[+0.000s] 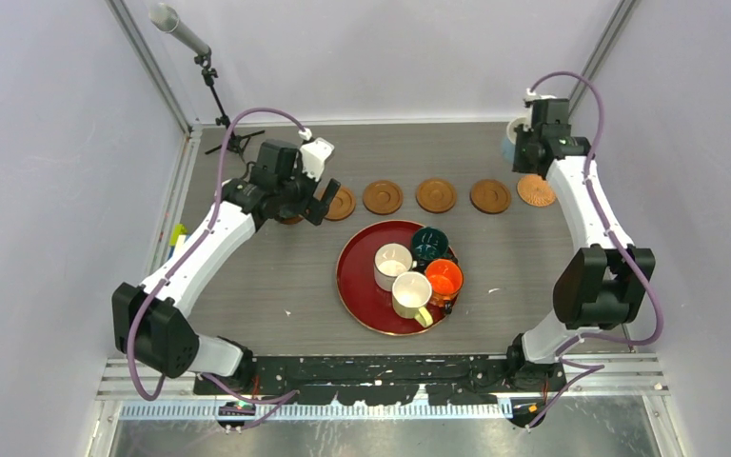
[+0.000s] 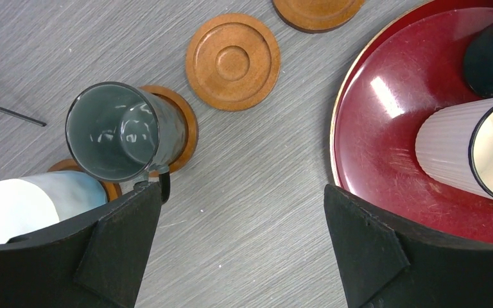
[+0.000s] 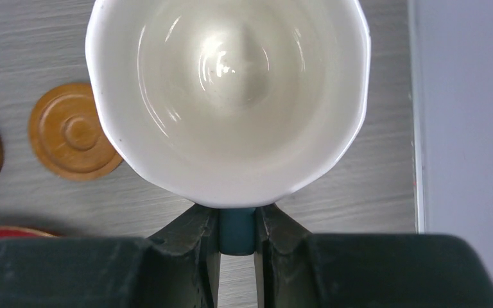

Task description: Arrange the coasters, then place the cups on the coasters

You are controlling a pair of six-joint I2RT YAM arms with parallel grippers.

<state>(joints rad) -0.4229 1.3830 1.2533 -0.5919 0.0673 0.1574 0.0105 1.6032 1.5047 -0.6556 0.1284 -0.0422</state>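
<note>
Right gripper (image 3: 236, 224) clamped the handle of a white-lined blue cup (image 3: 231, 96). Left gripper (image 2: 244, 224) stood wide, empty, near a grey-green cup (image 2: 125, 131) seated on a coaster (image 2: 191, 136).

site entry, logged from my remote station: a robotics lab test cell. fittings i count: plain pale walls (image 1: 390, 48) closing in three sides, aluminium frame posts (image 1: 149, 67) at the far corners, a grey wood-grain table (image 1: 276, 276), a left arm (image 1: 205, 243) and a right arm (image 1: 581, 205) bolted to a black rail (image 1: 390, 367) at the near edge, and purple cables (image 1: 265, 111) looped along both. also listed: a microphone (image 1: 179, 29) on a small black tripod (image 1: 217, 100) in the far left corner.
</note>
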